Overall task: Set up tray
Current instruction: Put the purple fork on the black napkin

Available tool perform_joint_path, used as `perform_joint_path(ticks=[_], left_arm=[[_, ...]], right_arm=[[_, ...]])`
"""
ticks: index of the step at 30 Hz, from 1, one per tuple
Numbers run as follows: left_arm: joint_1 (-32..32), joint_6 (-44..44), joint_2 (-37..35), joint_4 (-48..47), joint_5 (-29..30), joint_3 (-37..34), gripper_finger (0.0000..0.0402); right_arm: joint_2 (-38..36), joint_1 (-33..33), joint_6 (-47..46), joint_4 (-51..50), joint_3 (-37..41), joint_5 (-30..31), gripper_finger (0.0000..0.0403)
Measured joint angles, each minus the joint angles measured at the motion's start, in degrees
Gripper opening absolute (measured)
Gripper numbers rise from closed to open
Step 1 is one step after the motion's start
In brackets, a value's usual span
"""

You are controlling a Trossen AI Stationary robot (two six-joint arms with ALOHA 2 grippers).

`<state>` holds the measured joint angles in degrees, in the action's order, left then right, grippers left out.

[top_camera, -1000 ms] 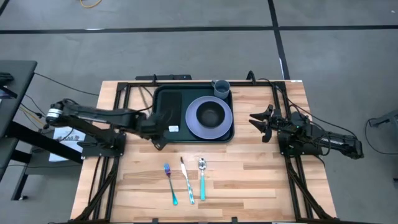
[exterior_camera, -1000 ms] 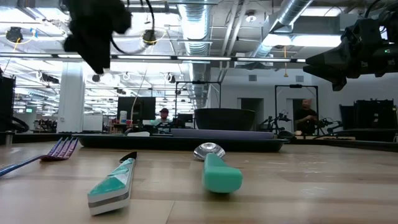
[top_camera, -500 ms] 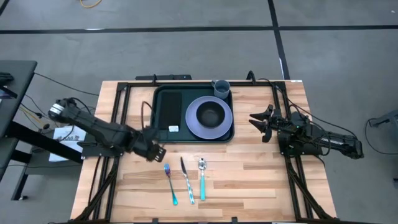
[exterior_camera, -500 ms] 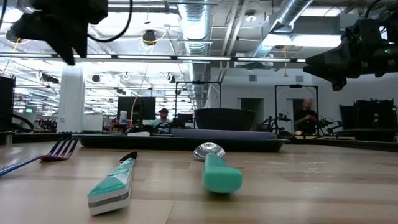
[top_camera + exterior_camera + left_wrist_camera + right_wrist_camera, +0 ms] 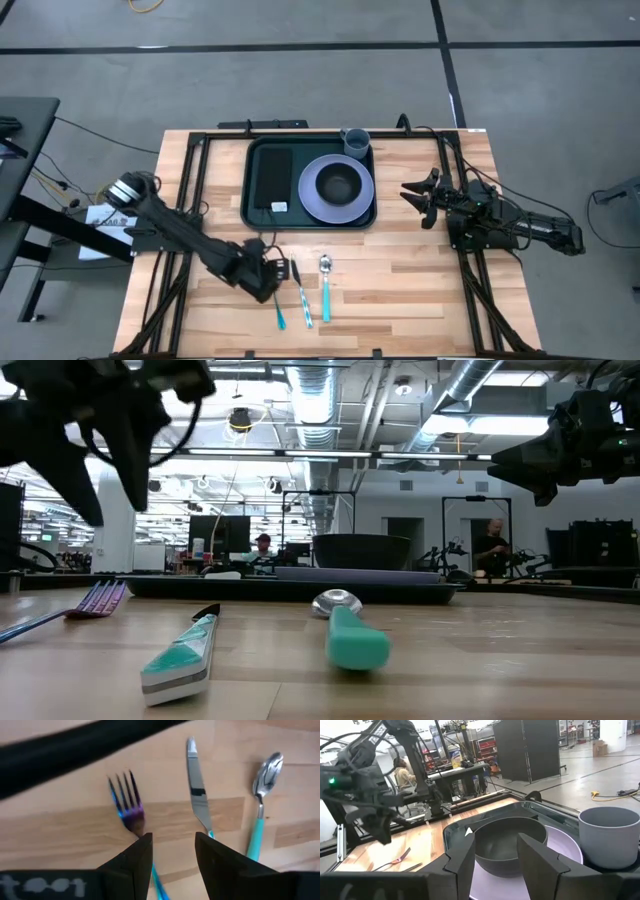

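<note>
The dark green tray [image 5: 257,215] lies at the table's far middle. On it are a black flat rectangle [image 5: 273,173] and a purple plate [image 5: 312,195] that carries a dark bowl [image 5: 340,185]. A grey cup [image 5: 356,142] stands at the tray's far right corner. A fork [image 5: 127,809], a knife [image 5: 196,797] and a spoon [image 5: 263,779] with teal handles lie side by side near the table's near edge. My left gripper [image 5: 172,845] hangs open above the fork's handle, apart from it. My right gripper [image 5: 413,195] waits open to the right of the tray.
Black frame rails [image 5: 195,180] run along the table's left and right sides and behind the tray. Bare wood [image 5: 400,290] lies to the right of the spoon. In the low view, people [image 5: 263,543] sit in the room far behind the table.
My left arm has swung from the tray's left part toward the table's near edge and now hovers over the fork. The cutlery, the tray and its load have stayed where they were.
</note>
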<state>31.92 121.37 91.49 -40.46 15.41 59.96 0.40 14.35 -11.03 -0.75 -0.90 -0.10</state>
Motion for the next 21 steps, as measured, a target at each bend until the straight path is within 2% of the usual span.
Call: perform_joint_path(ticks=[5, 11, 21], left_arm=[[-0.02, 1.31, 5.91, -1.52, -2.83, 4.57, 0.0135], [-0.02, 2.29, 9.06, -7.19, -8.14, 9.08, 0.0135], [-0.02, 4.35, 10.15, -7.22, -11.35, 9.18, 0.0135]], right_arm=[[0.00, 0.01, 0.01, 0.00, 0.00, 0.00, 0.0139], [0.00, 0.02, 0.02, 0.00, -0.01, 0.00, 0.0137], [0.00, 0.00, 0.02, 0.00, 0.00, 0.00, 0.0137]])
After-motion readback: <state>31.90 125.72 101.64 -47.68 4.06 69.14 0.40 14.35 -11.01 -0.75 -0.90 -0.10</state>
